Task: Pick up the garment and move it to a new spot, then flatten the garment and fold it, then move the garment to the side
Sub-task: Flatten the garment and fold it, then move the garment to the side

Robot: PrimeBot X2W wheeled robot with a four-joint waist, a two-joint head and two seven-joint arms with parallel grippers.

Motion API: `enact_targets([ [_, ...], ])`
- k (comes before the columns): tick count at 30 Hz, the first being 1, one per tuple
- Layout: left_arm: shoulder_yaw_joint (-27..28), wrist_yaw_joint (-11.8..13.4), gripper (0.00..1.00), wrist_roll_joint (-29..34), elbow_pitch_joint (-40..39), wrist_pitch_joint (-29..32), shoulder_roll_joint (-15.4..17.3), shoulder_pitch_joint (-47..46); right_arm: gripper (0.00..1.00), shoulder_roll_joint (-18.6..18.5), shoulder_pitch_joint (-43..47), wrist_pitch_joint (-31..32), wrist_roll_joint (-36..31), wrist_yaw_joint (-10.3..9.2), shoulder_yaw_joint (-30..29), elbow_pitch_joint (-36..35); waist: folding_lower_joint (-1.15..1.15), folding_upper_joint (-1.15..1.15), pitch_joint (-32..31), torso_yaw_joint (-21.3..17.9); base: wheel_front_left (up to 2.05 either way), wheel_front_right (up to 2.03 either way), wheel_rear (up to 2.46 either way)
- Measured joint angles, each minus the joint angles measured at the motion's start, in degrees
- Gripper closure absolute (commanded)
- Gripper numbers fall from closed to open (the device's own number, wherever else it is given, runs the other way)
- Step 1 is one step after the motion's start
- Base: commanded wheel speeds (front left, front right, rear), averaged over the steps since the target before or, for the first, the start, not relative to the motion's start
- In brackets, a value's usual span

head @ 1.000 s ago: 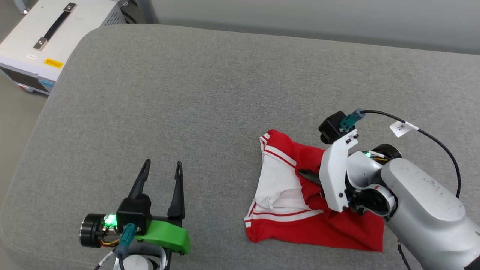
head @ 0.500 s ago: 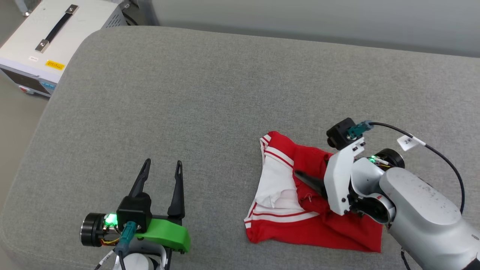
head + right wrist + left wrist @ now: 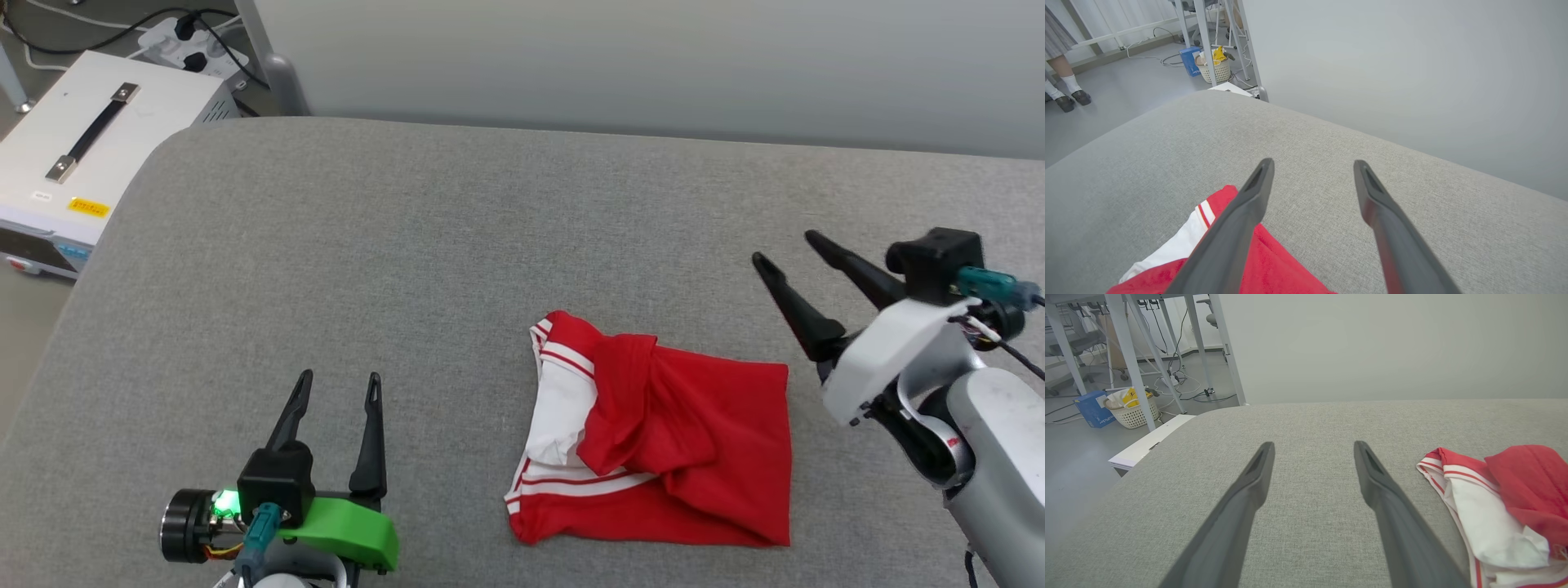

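Your right gripper (image 3: 782,247) hangs just off the right edge of the shirt (image 3: 669,441), jaws spread and empty. The shirt lies in a loose folded bundle on the grey cushion (image 3: 392,245), and your left gripper (image 3: 340,376) rests well apart, also spread and holding nothing. The fold looks slack, so a one-sided pinch to shift it aside may drag only the top layer and pull the bundle open.

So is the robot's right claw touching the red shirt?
Apart. In the head view the right gripper is open and off to the side of the garment, with grey cushion showing between them.
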Motion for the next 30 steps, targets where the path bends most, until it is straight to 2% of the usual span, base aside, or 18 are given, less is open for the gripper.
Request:
enact_targets([
  [5,0.65,0.01,0.0,0.01,-0.21,0.0,0.2,0.47,0.0,1.66,5.56,-10.26,-9.59,0.0,-10.65,0.04,0.0,0.0,-1.14,-1.32,0.0,0.0,0.0],
  [7,0.86,0.0,0.0,0.01,-0.4,0.0,0.24,0.64,0.0,3.87,8.38,-12.62,-12.55,-0.01,-16.0,0.05,0.0,0.0,-1.44,-1.89,0.0,0.0,0.0],
  [11,0.89,-0.12,0.0,0.01,-1.03,0.0,0.32,1.01,0.0,7.51,13.29,-14.56,-21.0,0.0,-22.96,-1.97,0.0,0.0,-1.75,-2.7,0.0,0.0,0.0],
  [14,0.92,-0.49,0.0,0.02,-1.37,0.0,0.36,1.08,0.0,11.98,17.09,-14.77,-24.94,0.0,-28.28,-5.61,0.0,0.0,-1.95,-3.1,0.0,0.0,0.0],
  [17,1.01,-0.51,0.0,0.02,-1.66,0.0,0.38,1.17,0.0,15.96,20.4,-14.95,-27.24,0.0,-31.44,-10.74,0.0,0.0,-2.15,-3.33,0.0,0.0,0.0],
  [21,1.01,-0.6,0.0,0.02,-1.99,0.0,0.4,1.36,0.0,20.14,25.12,-15.02,-28.55,0.0,-33.2,-13.89,0.0,0.0,-2.56,-3.39,0.0,0.0,0.0],
  [30,0.89,-1.35,0.0,-0.1,-2.78,0.0,0.37,2.04,0.0,23.23,30.93,-15.02,-29.06,0.0,-33.46,-16.34,0.0,0.0,-3.29,-2.98,0.0,0.0,0.0],
])
